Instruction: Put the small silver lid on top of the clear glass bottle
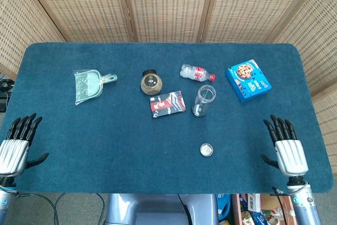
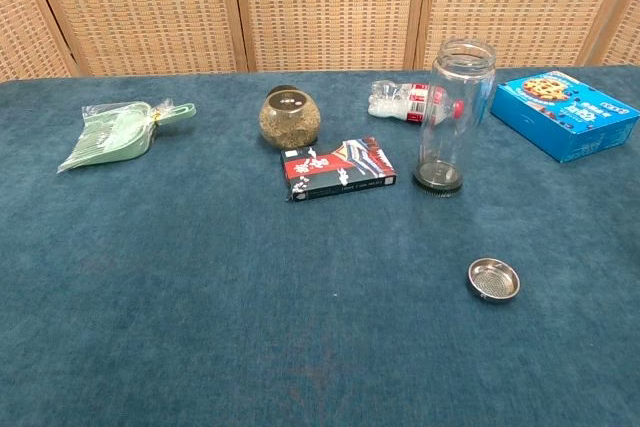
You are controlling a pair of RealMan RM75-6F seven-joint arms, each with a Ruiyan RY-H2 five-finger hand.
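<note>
The small silver lid lies flat on the blue table, near the front, right of centre. The clear glass bottle stands upright with an open mouth, a short way behind the lid. My left hand hovers above the table's front left corner, fingers spread and holding nothing. My right hand is at the front right, also spread and empty, to the right of the lid. Neither hand shows in the chest view.
A blue cookie box lies back right. A plastic water bottle lies on its side behind the glass bottle. A card pack, a round jar and a green dustpan sit further left.
</note>
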